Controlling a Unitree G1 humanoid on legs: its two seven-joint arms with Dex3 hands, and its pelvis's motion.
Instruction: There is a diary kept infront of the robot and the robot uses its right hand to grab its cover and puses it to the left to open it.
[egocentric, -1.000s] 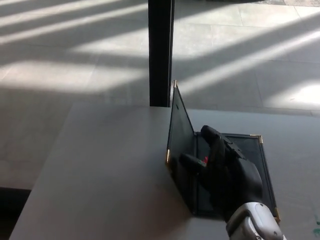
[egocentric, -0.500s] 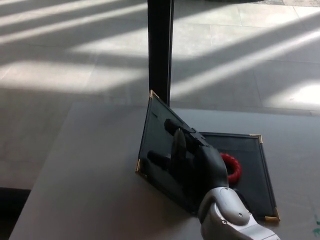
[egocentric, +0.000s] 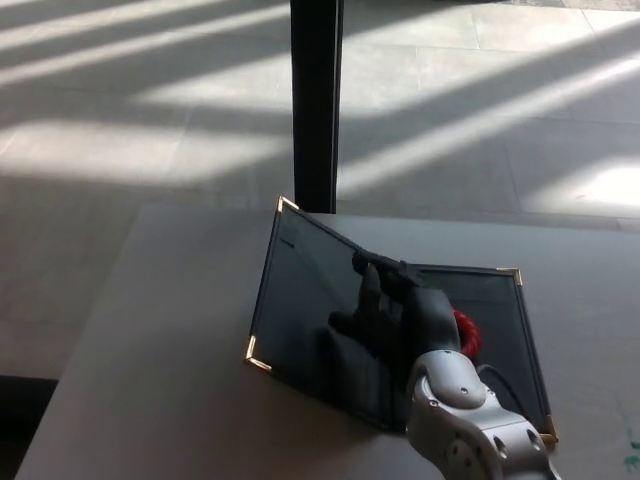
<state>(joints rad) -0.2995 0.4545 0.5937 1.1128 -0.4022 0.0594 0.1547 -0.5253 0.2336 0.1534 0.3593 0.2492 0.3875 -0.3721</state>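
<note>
right hand (egocentric: 400, 315): black, reaching in from the lower right on a grey-white forearm (egocentric: 470, 425), its fingers (egocentric: 372, 285) spread and laid flat against the inner face of the diary's cover (egocentric: 305, 300); it grips nothing, only presses. the left hand does not show.

diary (egocentric: 500, 320): dark, with gold corner caps, lying toward the right half of the table, its far edge near the table's far edge. the cover is raised and tilted leftward past upright, hinged along a line running toward the table's near edge; its free edge hangs over the middle of the table, with one gold corner high and one low. the right-hand leaf lies flat, and a red ring-shaped object (egocentric: 466, 335) rests on it, partly hidden behind the hand.

table (egocentric: 150, 380): plain grey, matte, in shade; its left corner falls toward the picture's lower left.

room: pale tiled floor (egocentric: 150, 120) crossed by slanting bands of sunlight; a black upright post (egocentric: 315, 100) stands just beyond the table's far edge.

change from the earlier frames: a second ago the cover stood near upright; half a second ago it leaned left; it now leans further left and lower, and the hand has followed it across.
</note>
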